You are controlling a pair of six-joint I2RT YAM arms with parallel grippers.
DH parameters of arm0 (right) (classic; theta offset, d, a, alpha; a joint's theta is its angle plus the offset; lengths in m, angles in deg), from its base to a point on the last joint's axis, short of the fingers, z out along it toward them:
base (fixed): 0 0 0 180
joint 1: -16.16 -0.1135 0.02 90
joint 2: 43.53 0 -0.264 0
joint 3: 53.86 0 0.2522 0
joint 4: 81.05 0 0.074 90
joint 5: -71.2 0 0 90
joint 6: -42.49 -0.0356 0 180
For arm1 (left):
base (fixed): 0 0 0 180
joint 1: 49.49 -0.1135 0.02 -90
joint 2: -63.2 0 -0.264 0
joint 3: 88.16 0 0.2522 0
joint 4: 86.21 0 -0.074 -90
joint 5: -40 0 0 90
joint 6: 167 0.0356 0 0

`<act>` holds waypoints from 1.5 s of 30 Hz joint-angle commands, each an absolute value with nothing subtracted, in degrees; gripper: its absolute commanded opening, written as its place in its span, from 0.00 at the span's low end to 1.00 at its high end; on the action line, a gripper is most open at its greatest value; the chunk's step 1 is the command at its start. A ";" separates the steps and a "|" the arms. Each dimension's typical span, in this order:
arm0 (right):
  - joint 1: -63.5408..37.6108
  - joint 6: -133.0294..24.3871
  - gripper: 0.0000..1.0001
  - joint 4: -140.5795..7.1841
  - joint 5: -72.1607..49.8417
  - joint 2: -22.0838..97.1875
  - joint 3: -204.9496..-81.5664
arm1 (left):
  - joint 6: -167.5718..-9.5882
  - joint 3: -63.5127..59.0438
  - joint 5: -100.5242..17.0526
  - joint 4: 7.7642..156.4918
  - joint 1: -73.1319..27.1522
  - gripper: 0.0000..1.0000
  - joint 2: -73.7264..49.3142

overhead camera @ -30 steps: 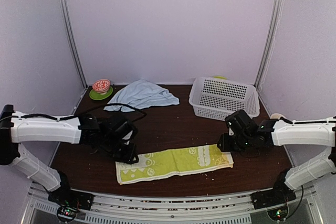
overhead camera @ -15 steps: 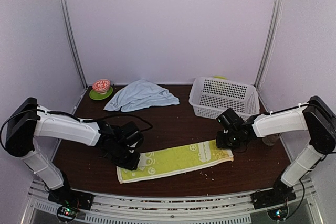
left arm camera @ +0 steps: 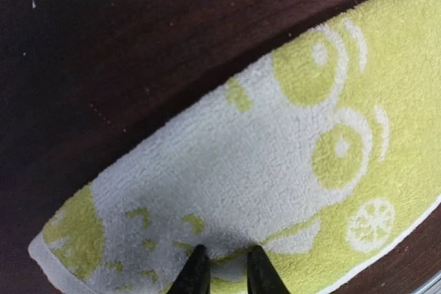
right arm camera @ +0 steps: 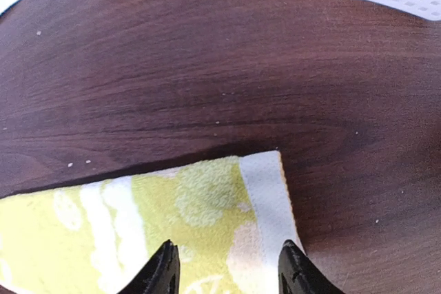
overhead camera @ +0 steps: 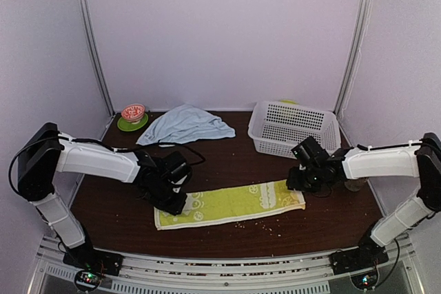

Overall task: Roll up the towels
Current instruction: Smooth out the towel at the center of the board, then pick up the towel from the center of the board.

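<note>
While your left gripper (left arm camera: 226,271) pinches a fold of the lime-green towel (left arm camera: 275,170) between its fingertips, your right gripper (right arm camera: 227,268) is spread wide, straddling the towel's white-edged end.

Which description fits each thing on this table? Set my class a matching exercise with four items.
Things:
1. lime-green towel
2. pale-blue towel
3. white basket
4. red bowl

Descriptions:
A. far right
B. on a green saucer, far left corner
C. spread flat near the front
D. crumpled at the back, left of centre

Pairs: 1-C, 2-D, 3-A, 4-B
</note>
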State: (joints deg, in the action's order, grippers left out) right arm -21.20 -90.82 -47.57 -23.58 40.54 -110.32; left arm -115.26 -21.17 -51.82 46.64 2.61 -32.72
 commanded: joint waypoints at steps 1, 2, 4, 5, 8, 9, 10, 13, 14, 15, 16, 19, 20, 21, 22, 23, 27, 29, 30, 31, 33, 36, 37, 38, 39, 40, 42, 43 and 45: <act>-24.07 -92.40 0.48 -45.43 -23.50 35.13 -107.35 | -111.68 -19.44 -55.15 43.87 1.75 0.20 -35.95; -24.82 -93.01 0.46 -45.93 -23.46 34.47 -106.25 | -111.47 -19.20 -55.30 43.82 1.67 0.20 -36.40; -25.98 -94.26 0.45 -47.22 -23.35 33.50 -103.69 | -111.24 -18.84 -55.52 43.94 1.53 0.20 -37.01; -26.33 -94.85 0.44 -47.98 -23.17 33.45 -102.21 | -111.22 -18.71 -55.53 44.11 1.43 0.20 -37.18; -27.09 -95.98 0.41 -49.01 -23.10 33.66 -99.32 | -110.93 -18.09 -55.71 44.08 1.17 0.21 -37.43; -27.22 -96.12 0.40 -49.15 -23.15 33.61 -98.46 | -110.81 -18.01 -55.71 43.95 1.14 0.21 -37.43; -27.30 -96.38 0.40 -49.33 -23.21 33.46 -97.59 | -110.69 -17.95 -55.71 43.94 1.09 0.21 -37.43; -27.35 -96.92 0.38 -49.04 -23.63 32.52 -95.50 | -110.61 -18.21 -55.84 43.76 1.05 0.21 -37.39; -27.34 -96.97 0.38 -48.61 -23.78 32.02 -94.89 | -110.58 -18.44 -55.95 43.62 1.05 0.21 -37.29; -27.34 -97.11 0.37 -48.20 -23.95 31.41 -94.35 | -110.73 -18.71 -56.09 43.49 1.00 0.21 -37.08; -27.37 -97.20 0.37 -47.80 -24.10 30.79 -93.82 | -110.67 -19.08 -56.21 43.49 1.01 0.22 -36.75; -27.34 -97.65 0.37 -46.83 -24.39 28.58 -92.33 | -110.88 -20.26 -56.72 43.35 1.01 0.24 -35.43; -27.34 -97.81 0.38 -46.59 -24.33 27.88 -92.03 | -110.81 -20.47 -56.84 43.24 1.00 0.25 -35.03; -27.34 -98.00 0.38 -46.25 -24.32 27.30 -91.93 | -110.71 -20.60 -56.89 43.20 0.99 0.25 -34.68; -27.34 -98.12 0.40 -45.69 -24.19 26.60 -92.09 | -110.58 -20.55 -56.89 43.07 1.03 0.26 -34.37; -27.34 -98.09 0.41 -45.59 -24.01 25.77 -92.35 | -110.32 -20.41 -56.82 42.95 0.98 0.26 -34.03; -27.43 -97.12 0.51 -46.41 -23.59 18.62 -93.64 | -109.29 -19.12 -55.87 42.42 1.05 0.28 -31.44; -27.45 -95.46 0.56 -46.11 -24.00 15.59 -95.42 | -109.00 -18.04 -55.82 41.79 1.05 0.39 -29.64; -27.49 -94.30 0.61 -46.50 -24.32 14.23 -96.29 | -109.22 -17.53 -56.30 41.52 1.05 0.47 -28.41; -27.54 -93.02 0.66 -47.12 -24.40 13.05 -97.10 | -110.03 -17.27 -56.82 41.38 1.05 0.55 -27.13; -27.56 -93.04 0.70 -46.41 -27.28 11.76 -98.69 | -110.91 -17.04 -56.85 42.53 1.05 0.64 -24.29; -27.08 -94.03 0.72 -46.71 -30.02 10.77 -99.02 | -112.58 -17.36 -56.51 44.88 1.05 0.70 -20.80; -26.67 -95.32 0.72 -46.35 -30.38 11.00 -98.84 | -113.34 -17.77 -56.55 45.77 1.05 0.70 -19.88; -26.15 -96.85 0.71 -45.71 -30.41 11.67 -98.72 | -114.01 -18.14 -56.81 46.54 1.05 0.71 -19.11; -25.63 -98.63 0.71 -45.07 -30.18 12.41 -98.37 | -114.86 -18.56 -57.25 47.23 1.05 0.71 -18.47; -25.09 -100.39 0.70 -45.03 -29.59 13.36 -97.41 | -115.53 -19.12 -57.44 48.05 1.05 0.71 -17.93; -24.26 -103.49 0.68 -46.62 -27.98 14.80 -95.10 | -116.70 -19.75 -57.64 48.71 1.05 0.70 -17.58; -23.96 -104.83 0.68 -47.85 -27.06 15.35 -93.88 | -117.10 -20.09 -57.62 48.92 1.05 0.70 -17.55; -23.52 -106.85 0.66 -49.92 -25.44 16.74 -92.19 | -117.25 -20.65 -56.87 49.65 1.05 0.69 -17.70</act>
State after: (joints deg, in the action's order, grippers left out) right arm -24.46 -100.70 -48.24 -27.07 14.64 -95.81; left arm -114.93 -18.94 -56.65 46.38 1.45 -18.03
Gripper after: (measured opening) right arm 0.673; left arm 0.701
